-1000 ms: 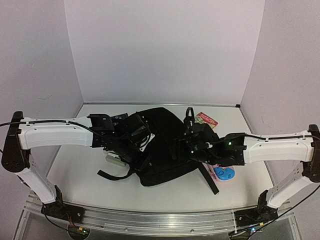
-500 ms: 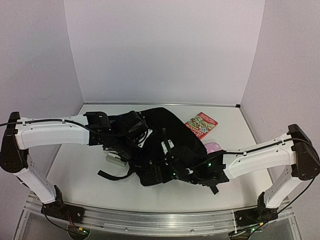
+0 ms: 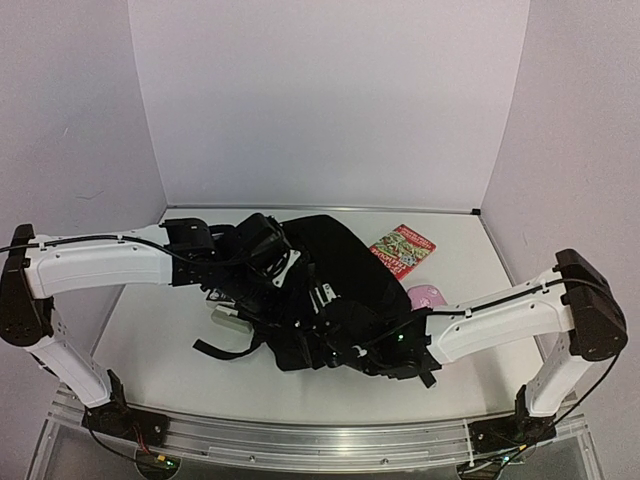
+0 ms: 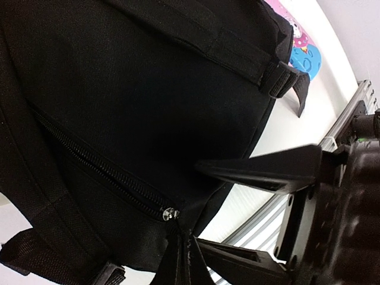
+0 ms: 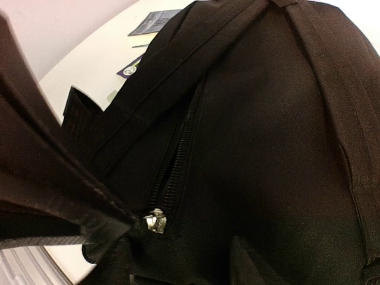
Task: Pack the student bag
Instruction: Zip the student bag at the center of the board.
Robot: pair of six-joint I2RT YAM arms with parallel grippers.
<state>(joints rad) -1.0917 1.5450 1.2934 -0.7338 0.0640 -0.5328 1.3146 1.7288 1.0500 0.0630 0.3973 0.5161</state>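
Matt woven cloth student bag (image 5: pixel 267 148); zip slider (image 5: pixel 155 221) seemingly shiny metal.

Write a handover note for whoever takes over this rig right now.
Left gripper: shut, at a zip slider on the student bag.
Right gripper: open, a zip slider between its fingers.
Student bag: mid-table, the zip in view open; pencil case and booklet lie on the table to its right.
Done: nothing visibly packed.
Left: open the bag, load the items, zip up.
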